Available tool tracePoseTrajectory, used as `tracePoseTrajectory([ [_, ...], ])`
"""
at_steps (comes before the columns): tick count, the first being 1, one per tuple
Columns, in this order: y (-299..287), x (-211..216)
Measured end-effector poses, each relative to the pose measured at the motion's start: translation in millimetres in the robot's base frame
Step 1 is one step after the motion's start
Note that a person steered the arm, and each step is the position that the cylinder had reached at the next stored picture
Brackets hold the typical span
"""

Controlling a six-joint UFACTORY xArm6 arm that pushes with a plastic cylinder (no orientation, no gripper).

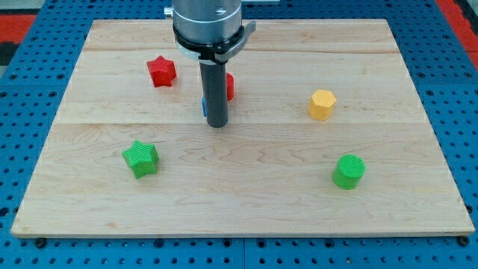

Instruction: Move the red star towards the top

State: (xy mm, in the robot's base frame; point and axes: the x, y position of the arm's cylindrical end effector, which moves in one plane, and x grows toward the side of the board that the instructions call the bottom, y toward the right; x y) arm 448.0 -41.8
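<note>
The red star (161, 72) lies on the wooden board (246, 202) at the upper left. My tip (216, 124) rests on the board near the centre, below and to the right of the red star, apart from it. A second red block (230, 87) peeks out on the rod's right side, and a blue block (203, 106) shows as a sliver on its left; both are mostly hidden by the rod, so their shapes cannot be made out.
A green star (141, 158) lies at the lower left. A yellow hexagon (322, 104) sits at the right. A green cylinder (349, 171) sits at the lower right. The arm's grey body (208, 22) overhangs the board's top edge.
</note>
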Motion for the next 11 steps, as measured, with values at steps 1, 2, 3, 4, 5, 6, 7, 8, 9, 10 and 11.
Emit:
tracePoseTrajectory([
  [1, -45, -21],
  [2, -43, -48],
  [3, -47, -67],
  [4, -73, -68],
  [5, -105, -82],
  [6, -96, -99],
  [7, -74, -106],
  [8, -73, -128],
  [9, -83, -129],
  [10, -121, -126],
  [11, -141, -140],
])
